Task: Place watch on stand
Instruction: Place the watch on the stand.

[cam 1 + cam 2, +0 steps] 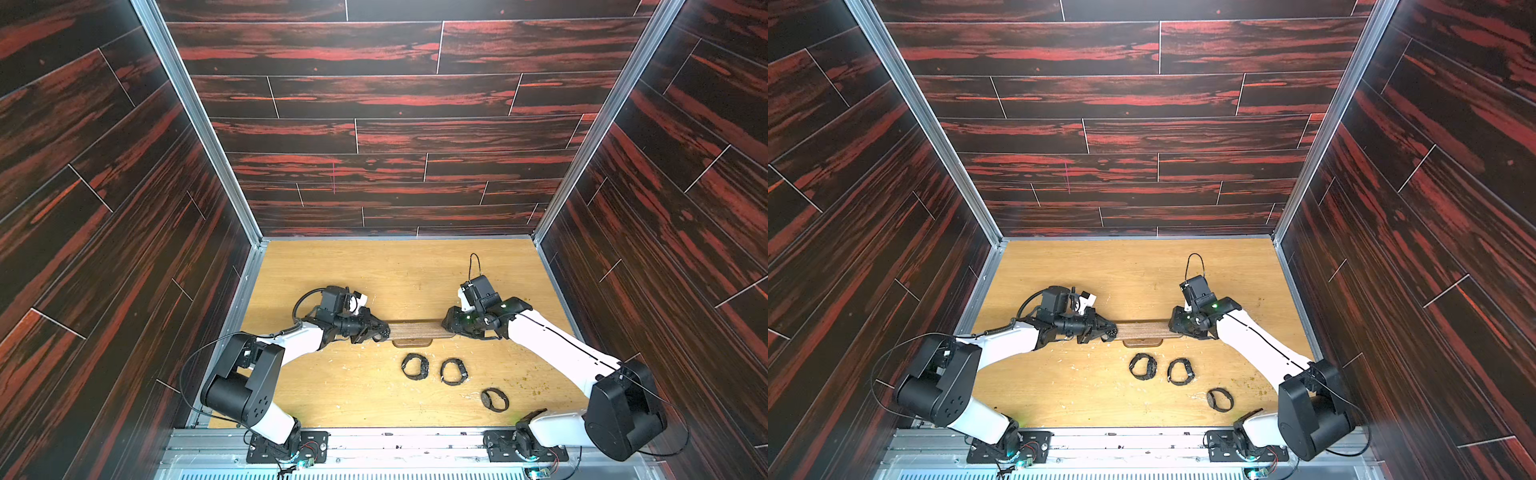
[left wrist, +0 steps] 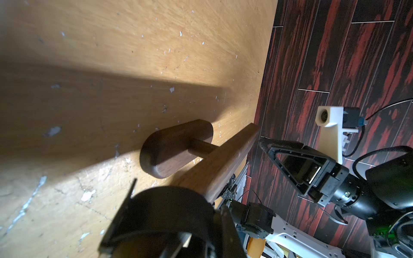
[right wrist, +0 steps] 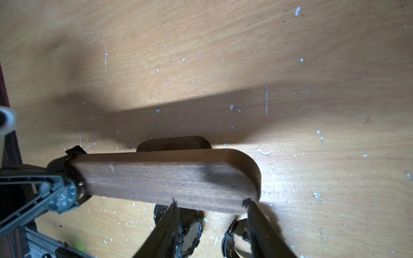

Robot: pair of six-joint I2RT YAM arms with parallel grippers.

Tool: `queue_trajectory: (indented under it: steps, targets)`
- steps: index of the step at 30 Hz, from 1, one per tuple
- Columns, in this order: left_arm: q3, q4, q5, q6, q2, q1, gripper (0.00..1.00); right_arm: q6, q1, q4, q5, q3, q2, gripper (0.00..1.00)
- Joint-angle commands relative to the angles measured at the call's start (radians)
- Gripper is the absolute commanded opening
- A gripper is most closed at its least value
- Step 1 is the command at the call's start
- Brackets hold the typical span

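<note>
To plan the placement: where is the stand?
In both top views the stand sits mid-table between the left gripper and right gripper, behind three watches.

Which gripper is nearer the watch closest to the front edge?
Right. The right gripper is at the stand's right end, behind that watch; left gripper holds another watch at the stand's left end.
</note>
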Motion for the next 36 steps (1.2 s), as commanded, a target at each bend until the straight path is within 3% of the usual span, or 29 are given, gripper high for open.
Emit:
queue_trajectory:
  steps: [1, 16, 24, 31, 36]
  targets:
    - [0.052, -0.063, 0.027, 0.052, 0.011, 0.014, 0.00, -0.014, -0.006, -0.018, 0.007, 0.034, 0.015, 0.51]
    - [0.121, -0.107, 0.073, 0.104, 0.091, 0.043, 0.03, -0.032, -0.009, -0.034, 0.033, 0.071, 0.062, 0.52]
    - [0.171, -0.146, 0.093, 0.121, 0.114, 0.046, 0.27, -0.039, -0.008, -0.045, 0.039, 0.072, 0.059, 0.51]
    - [0.190, -0.171, 0.090, 0.128, 0.117, 0.047, 0.40, -0.042, -0.001, -0.067, 0.044, 0.068, 0.008, 0.51]
    - [0.201, -0.187, 0.086, 0.133, 0.123, 0.047, 0.45, -0.058, 0.071, -0.123, 0.102, 0.102, -0.002, 0.51]
